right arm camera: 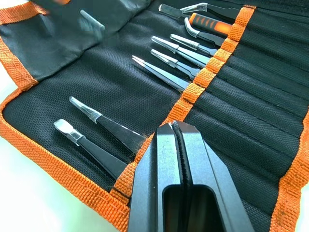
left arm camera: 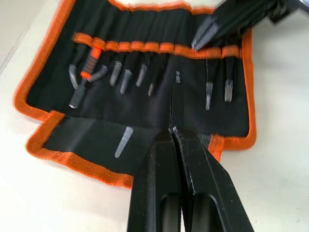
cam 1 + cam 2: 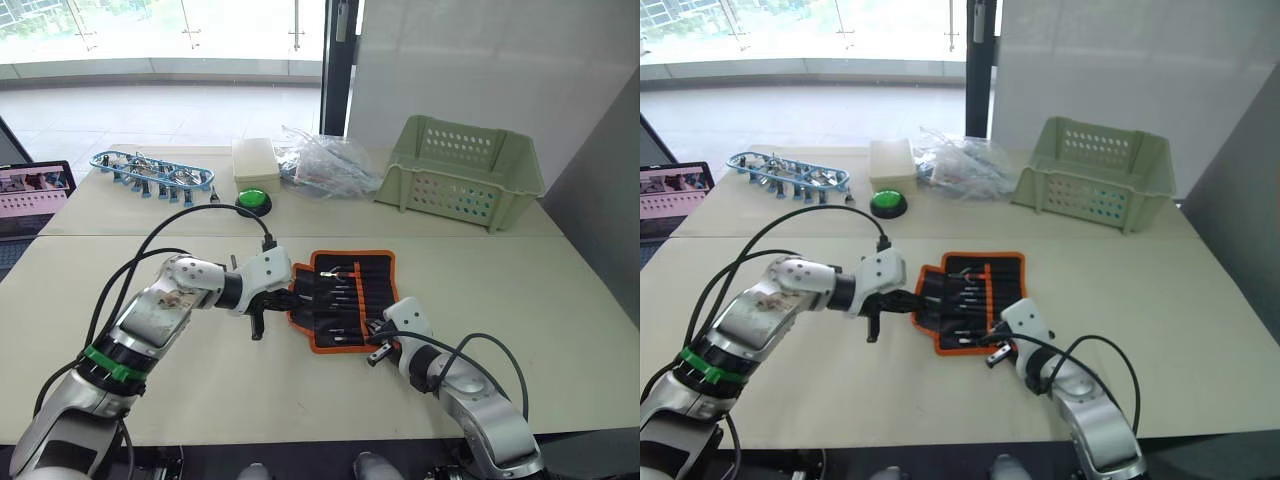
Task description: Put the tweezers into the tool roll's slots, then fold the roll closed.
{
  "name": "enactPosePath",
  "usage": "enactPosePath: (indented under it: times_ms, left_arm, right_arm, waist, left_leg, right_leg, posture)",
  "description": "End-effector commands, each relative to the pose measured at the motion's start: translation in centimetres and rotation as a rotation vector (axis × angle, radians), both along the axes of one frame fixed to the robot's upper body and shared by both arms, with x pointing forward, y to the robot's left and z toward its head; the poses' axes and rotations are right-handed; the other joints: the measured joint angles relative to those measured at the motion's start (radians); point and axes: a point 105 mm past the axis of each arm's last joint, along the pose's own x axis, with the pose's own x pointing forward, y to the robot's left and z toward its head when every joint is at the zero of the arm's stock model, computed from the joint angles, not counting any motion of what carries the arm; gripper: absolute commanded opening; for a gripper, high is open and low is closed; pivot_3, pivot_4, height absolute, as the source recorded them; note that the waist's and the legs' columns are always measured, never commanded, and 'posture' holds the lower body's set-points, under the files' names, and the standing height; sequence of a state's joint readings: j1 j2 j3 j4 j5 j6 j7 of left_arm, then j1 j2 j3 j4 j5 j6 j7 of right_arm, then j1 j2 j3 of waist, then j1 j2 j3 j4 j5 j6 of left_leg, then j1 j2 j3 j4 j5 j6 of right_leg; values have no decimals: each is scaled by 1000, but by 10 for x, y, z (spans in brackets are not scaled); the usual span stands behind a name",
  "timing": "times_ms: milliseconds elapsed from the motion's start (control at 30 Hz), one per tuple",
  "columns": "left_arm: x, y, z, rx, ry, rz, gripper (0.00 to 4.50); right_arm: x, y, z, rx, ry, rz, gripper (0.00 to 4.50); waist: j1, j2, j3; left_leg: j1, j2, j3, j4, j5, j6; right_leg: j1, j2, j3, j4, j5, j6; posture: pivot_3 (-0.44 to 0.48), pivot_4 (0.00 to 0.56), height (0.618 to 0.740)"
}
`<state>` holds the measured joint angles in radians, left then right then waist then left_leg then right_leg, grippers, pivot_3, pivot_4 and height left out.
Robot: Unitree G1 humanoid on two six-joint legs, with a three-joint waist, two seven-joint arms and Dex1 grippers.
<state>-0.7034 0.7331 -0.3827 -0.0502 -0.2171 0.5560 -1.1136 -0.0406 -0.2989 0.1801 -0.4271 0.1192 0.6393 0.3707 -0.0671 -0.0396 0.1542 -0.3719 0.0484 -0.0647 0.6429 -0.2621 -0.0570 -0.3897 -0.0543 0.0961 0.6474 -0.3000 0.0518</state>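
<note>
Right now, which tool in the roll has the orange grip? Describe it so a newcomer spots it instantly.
Find the tool roll, lying open on the near table between the two grippers. Along its orange strap sits a row of slim black tweezers with clear tip caps. The orange-handled tool is at one end of that row, the only one with an orange-and-black striped grip.

Green basket (image 3: 462, 170), green button (image 3: 254, 200), blue-framed rack (image 3: 150, 172), far tabletop.
</note>
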Motion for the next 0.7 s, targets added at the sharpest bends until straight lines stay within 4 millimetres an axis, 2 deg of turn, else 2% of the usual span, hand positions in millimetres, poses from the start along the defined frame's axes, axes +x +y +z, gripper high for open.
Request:
enactPosePath:
  times_ms: [33,233,400,567,700]
  left_arm:
    - [9,-11,5,74,-15,-89,46]
    - [17,-31,3,85,-24,-155,46]
    - [19,-39,-5,106,-34,-180,46]
    - [27,-44,-6,106,-62,-159,46]
    - [26,-50,-10,122,-71,-182,46]
  right_arm:
    - [-14,3,-24,-8,112,-12,0]
    - [-26,1,-27,-21,120,-38,0]
    - [-34,1,-29,-20,136,-53,0]
    - [-36,2,-29,-18,139,-59,0]
    - [-36,3,-28,-15,141,-60,0]
  waist:
    - [2,0,0]
    - [9,1,0]
    - [16,1,1]
    - [24,1,1]
    - [23,1,1]
  left_leg:
    - [0,0,0,0,0,0]
    - [-1,0,0,0,0,1]
    - [-2,0,0,0,-2,4]
    - [-3,0,0,1,-2,4]
    - [-3,0,0,2,-2,4]
  right_leg:
    - [0,0,0,0,0,0]
    - [-1,0,0,0,0,0]
    - [-1,0,0,0,0,0]
    - [-1,0,0,0,-1,0]
    - [-1,0,0,0,-1,0]
  posture:
    - [0,150,713]
    - [0,150,713]
    - [0,150,713]
    - [0,150,713]
    - [0,150,713]
